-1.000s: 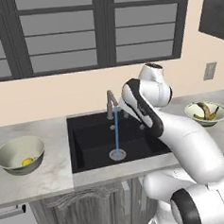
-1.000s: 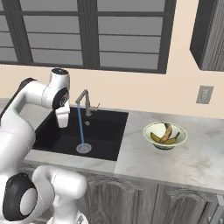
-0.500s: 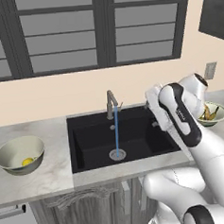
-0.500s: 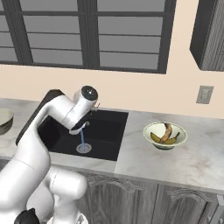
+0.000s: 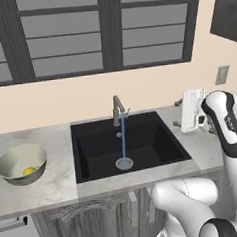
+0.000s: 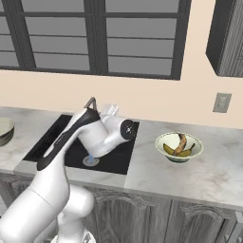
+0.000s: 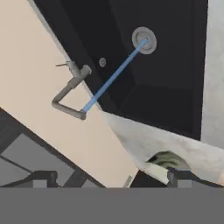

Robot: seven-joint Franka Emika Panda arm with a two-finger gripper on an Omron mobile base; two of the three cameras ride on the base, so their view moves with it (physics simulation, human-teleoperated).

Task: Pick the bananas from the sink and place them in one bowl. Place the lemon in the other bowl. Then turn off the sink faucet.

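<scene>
The sink point(image 5: 127, 146) is a black box shape cut into a pale marble counter point(image 5: 50, 183) with soft grey swirls. It has a round silver drain point(image 5: 124, 163) at the bottom. The sink faucet point(image 5: 118, 109) is a thin grey metal pipe with sharp bends and a tiny lever on its side. A straight blue stream of water point(image 5: 123, 138) runs from it down onto the drain.

On the counter left of the sink sits the other bowl point(image 5: 18, 164), round, deep and grey-beige with a creamy inside. The lemon point(image 5: 28, 171), small, round and bright yellow, lies in it.

On the counter right of the sink sits one bowl point(image 6: 179, 146), round and pale with a greenish rim. The 2 bananas point(image 6: 180, 146) lie in it, curved and yellow-brown. 1 leans up against the rim.

The gripper point(image 5: 177, 110) hangs above the counter just right of the sink, turned sideways toward the faucet, with its 2 fingers spread wide and nothing between them. In the right base view the white arm point(image 6: 78, 135) stands in front of the sink and hides most of the faucet.

Behind the counter are a tan wall, dark-framed windows point(image 5: 102, 31) and a wall plug plate point(image 6: 221, 102). Grey wooden cupboards point(image 6: 142, 213) sit under the counter.
</scene>
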